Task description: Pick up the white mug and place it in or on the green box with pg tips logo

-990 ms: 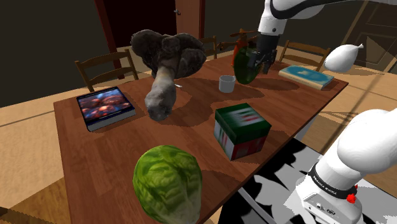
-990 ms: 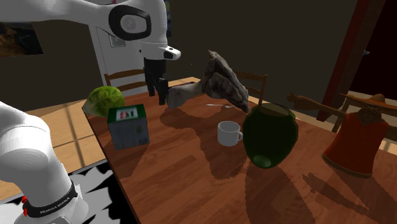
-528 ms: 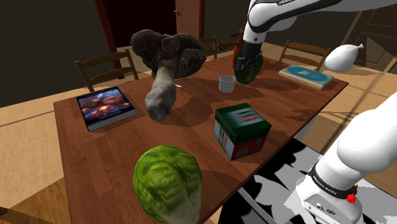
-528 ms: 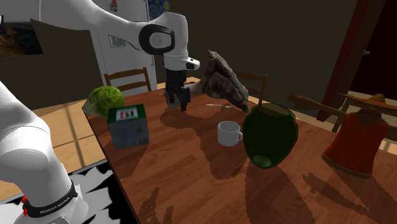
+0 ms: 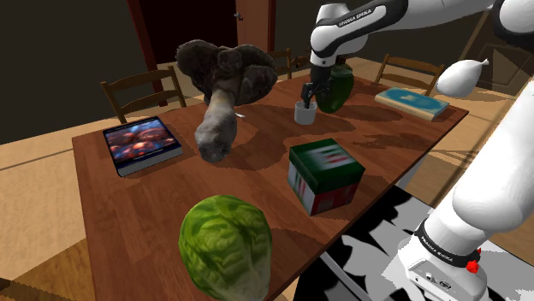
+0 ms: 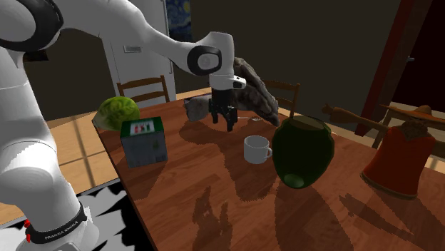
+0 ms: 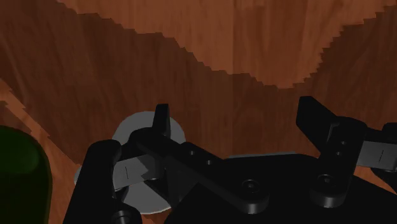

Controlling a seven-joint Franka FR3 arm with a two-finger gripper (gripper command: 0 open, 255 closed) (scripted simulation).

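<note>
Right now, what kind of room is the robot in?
Probably a dining room in a house. There's a big wooden table with wooden chairs pulled up around it and a dark door behind. A white mug and a head of lettuce sit on the table.

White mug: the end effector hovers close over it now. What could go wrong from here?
1. In the wrist view the small white mug lies under one finger of the open black end effector, not between the two; a straight descent may strike its rim and tip it.
2. The dark green round vase stands close beside the mug, so a sideways correction could knock it.
</note>
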